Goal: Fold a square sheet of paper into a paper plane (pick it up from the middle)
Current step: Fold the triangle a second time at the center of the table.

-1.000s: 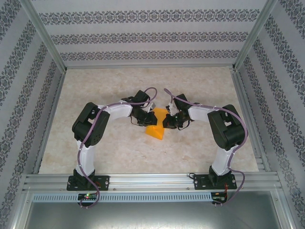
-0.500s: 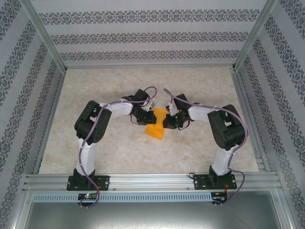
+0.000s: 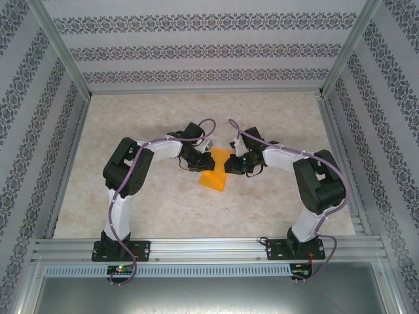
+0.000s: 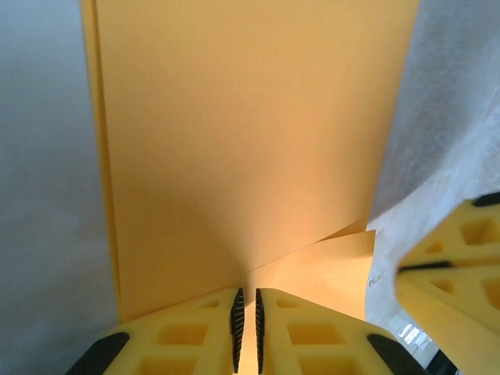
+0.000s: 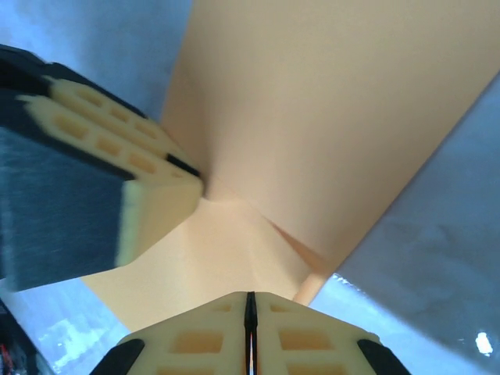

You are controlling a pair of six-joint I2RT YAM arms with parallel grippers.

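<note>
The square sheet of paper (image 3: 216, 178), orange and folded into layers, lies at the middle of the table with a raised part between my two grippers. My left gripper (image 3: 204, 161) presses down on the sheet, in from its left edge; in the left wrist view the jaws (image 4: 247, 293) stand a sliver apart with paper (image 4: 250, 141) under the pads. My right gripper (image 3: 228, 165) meets the sheet from the right, its jaws (image 5: 250, 295) pressed together at a crease of the paper (image 5: 328, 117). The left gripper's fingers (image 5: 148, 187) touch the sheet just beyond.
The marble-patterned table (image 3: 157, 203) is fenced by aluminium rails (image 3: 203, 245) at the front and patterned walls (image 3: 203, 49) at the back and sides. One of the right gripper's yellow fingers (image 4: 457, 266) shows close to the sheet's right edge.
The right arm's elbow has swung outward to the right and its forearm has stretched out. Both grippers and the paper have stayed at the same spot.
</note>
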